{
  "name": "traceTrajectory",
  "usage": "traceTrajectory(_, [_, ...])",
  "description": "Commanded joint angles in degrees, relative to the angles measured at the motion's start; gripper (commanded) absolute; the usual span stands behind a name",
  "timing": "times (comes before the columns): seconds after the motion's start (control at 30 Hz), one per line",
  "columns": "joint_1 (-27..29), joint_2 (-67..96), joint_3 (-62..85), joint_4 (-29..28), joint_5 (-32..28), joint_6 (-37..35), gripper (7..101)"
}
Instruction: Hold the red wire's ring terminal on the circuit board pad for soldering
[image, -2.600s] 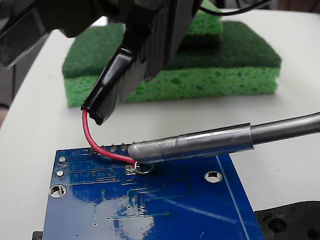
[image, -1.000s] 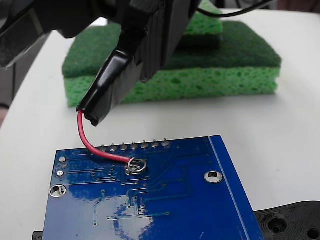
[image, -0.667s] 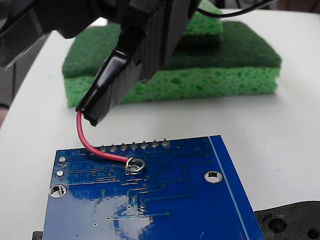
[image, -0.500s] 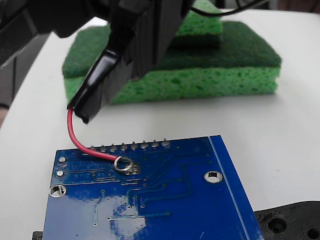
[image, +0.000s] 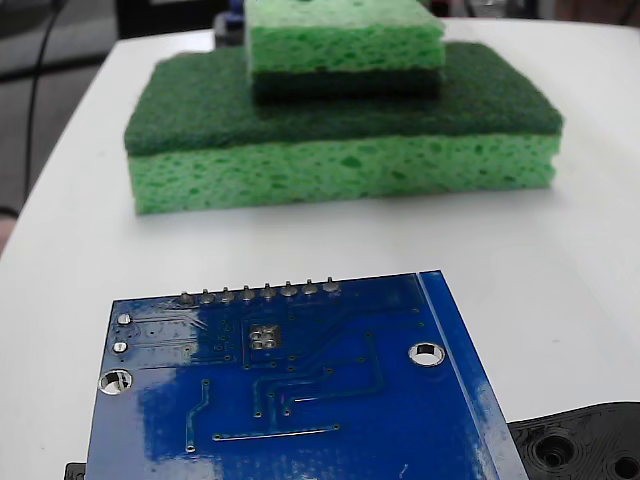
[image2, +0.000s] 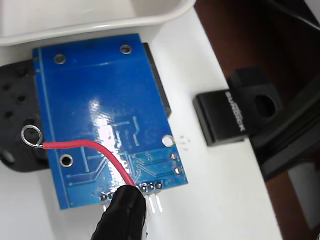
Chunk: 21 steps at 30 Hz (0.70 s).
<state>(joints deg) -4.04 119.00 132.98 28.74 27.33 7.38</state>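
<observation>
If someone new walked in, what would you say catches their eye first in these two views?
In the fixed view, the stacked green sponges fill the background behind the glossy blue circuit board, whose silvery pad sits bare. In the wrist view, the red wire arcs across the board, and its ring terminal hangs past the board's left edge.

The only readable lettering is in the wrist view: the black plastic block (image2: 235, 112) lying on the white table to the right of the blue circuit board (image2: 100, 100) carries pale raised capitals running along its side, which seem to read "SUNDISK", though the middle letters are blurred. The board itself shows only traces, with no legible print in either view.
</observation>
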Motion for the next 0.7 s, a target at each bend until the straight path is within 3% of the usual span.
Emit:
traceTrajectory(0.03, [1.67, 6.59, 4.22, -1.05, -6.94, -0.35, 100.3])
traceTrajectory(0.3, [6.86, 20.57, 16.44, 1.49, -18.54, -0.7, 100.3])
traceTrajectory(0.53, [8.7, 25.84, 25.4, -1.76, -25.14, 0.44, 100.3])
traceTrajectory(0.7, [9.76, 35.24, 31.82, 0.26, -27.69, -0.7, 100.3])
